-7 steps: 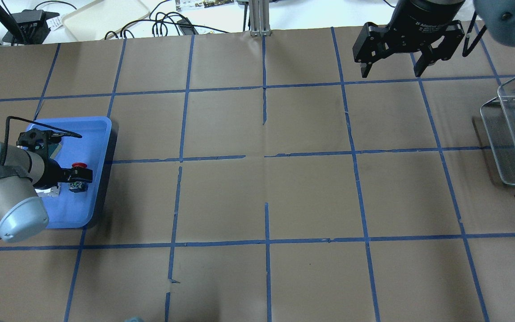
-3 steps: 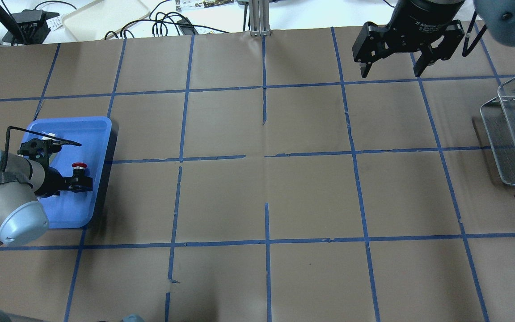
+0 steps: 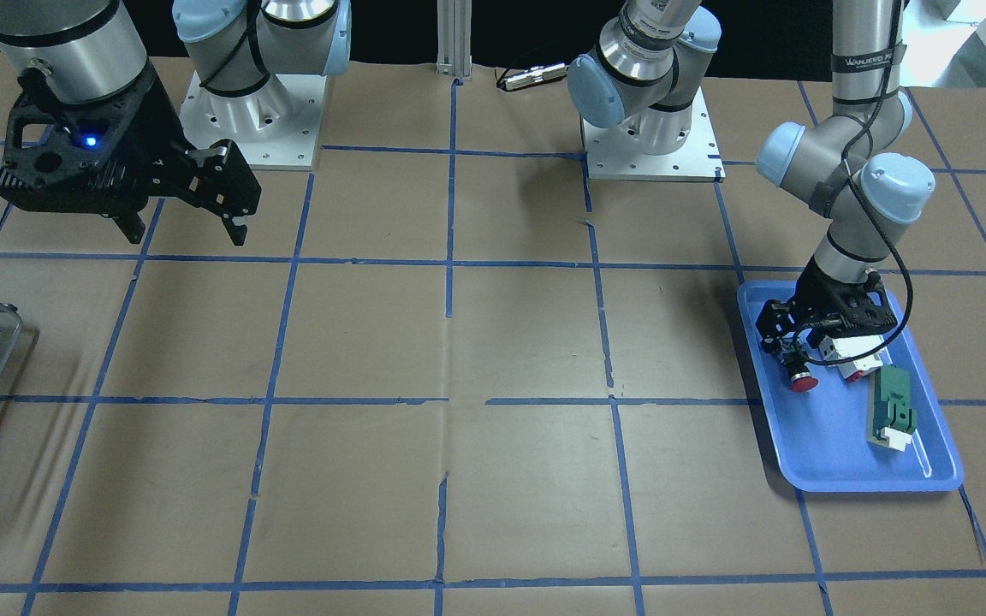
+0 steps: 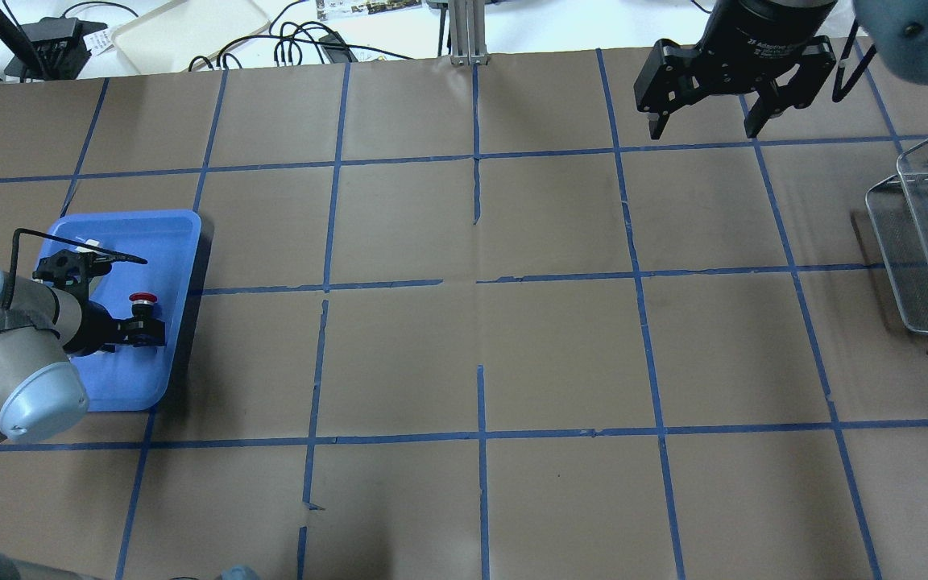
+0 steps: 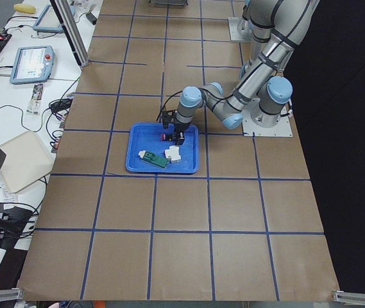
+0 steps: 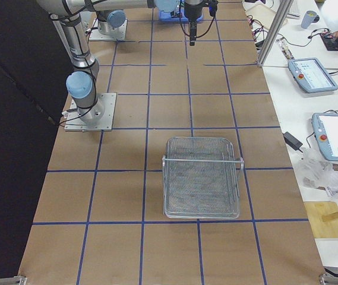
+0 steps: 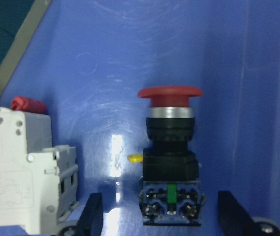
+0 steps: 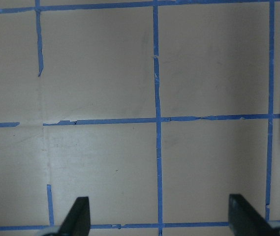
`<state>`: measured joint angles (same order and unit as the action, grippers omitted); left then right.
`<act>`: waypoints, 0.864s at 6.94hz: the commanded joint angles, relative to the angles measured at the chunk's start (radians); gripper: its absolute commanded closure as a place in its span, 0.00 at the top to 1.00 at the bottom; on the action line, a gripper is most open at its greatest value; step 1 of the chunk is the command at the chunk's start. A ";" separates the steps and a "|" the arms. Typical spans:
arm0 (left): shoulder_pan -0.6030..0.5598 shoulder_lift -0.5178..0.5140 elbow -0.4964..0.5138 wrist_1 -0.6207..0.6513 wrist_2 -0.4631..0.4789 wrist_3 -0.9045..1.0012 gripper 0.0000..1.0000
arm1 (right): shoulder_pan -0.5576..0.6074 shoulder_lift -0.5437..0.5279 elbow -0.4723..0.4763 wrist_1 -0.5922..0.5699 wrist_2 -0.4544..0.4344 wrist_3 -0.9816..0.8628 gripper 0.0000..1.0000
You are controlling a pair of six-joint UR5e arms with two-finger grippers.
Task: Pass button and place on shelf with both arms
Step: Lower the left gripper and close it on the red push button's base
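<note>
Lowered into the blue tray [image 3: 831,449], left claw [image 4: 150,330] straddles the button [image 7: 170,142], spread wide, gripping nothing.

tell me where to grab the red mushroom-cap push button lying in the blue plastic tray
Grip the red-capped push button by its black cylindrical body, below the cap, coming straight down with the open left pincer astride it. It lies on its side, and the wider cap should stop slipping.
</note>
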<state>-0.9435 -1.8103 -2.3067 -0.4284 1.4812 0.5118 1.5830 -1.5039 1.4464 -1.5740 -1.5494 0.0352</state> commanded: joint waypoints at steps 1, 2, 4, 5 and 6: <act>0.000 0.002 0.003 0.000 -0.002 0.002 0.45 | 0.000 0.002 0.000 -0.001 0.000 0.000 1.00; 0.000 0.003 0.004 0.000 -0.002 0.002 0.35 | 0.000 0.002 -0.001 -0.001 0.000 0.000 1.00; -0.017 0.026 0.047 -0.021 -0.001 0.020 0.35 | 0.000 0.002 -0.001 -0.001 0.000 0.000 1.00; -0.033 0.035 0.103 -0.095 -0.018 0.031 0.34 | 0.000 0.002 -0.001 -0.001 0.000 0.000 1.00; -0.059 0.052 0.190 -0.198 -0.077 0.036 0.34 | 0.000 0.004 -0.001 -0.001 0.000 0.000 1.00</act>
<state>-0.9757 -1.7765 -2.2058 -0.5213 1.4552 0.5390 1.5831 -1.5013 1.4451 -1.5754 -1.5493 0.0353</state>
